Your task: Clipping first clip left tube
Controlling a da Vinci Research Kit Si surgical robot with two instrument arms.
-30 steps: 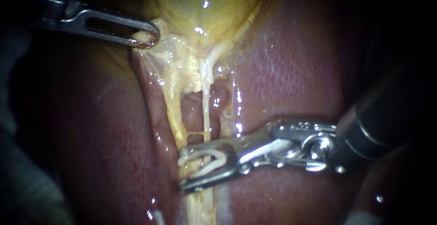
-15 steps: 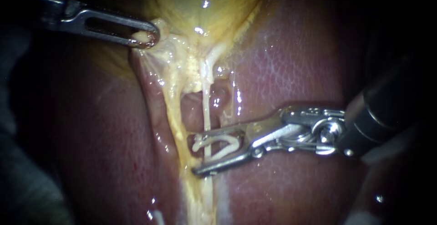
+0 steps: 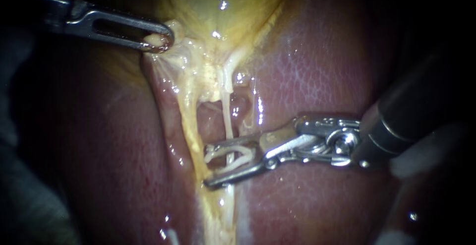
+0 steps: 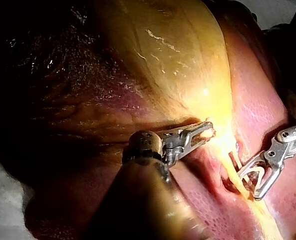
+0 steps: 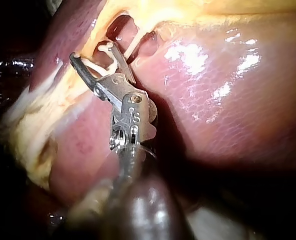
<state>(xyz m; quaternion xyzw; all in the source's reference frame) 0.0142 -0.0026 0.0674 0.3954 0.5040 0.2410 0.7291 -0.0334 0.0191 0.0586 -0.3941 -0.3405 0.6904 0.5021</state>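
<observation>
My right instrument (image 3: 206, 166) comes in from the right. Its jaws stand apart and carry an open white clip (image 3: 240, 150). A thin white tube (image 3: 225, 116) runs down between the clip's legs. The jaw tips reach a yellowish strand (image 3: 191, 131) just left of that tube. My left instrument (image 3: 159, 39) comes in from the upper left, shut on pale tissue at the gallbladder's (image 3: 223, 2) lower edge, which it holds taut. The right wrist view shows the clip (image 5: 100, 57) straddling the tube. The left wrist view shows both the left instrument (image 4: 205, 132) and the right instrument (image 4: 248, 185).
Reddish liver (image 3: 317, 76) lies on both sides of the groove where the tube and strand run. Wet yellow tissue continues below the jaws toward the view's lower edge. The right instrument's dark shaft (image 3: 411, 121) crosses over the liver.
My right instrument has moved up along the tube with the clip, and its jaws stand slightly closer together. The left instrument has held still.
</observation>
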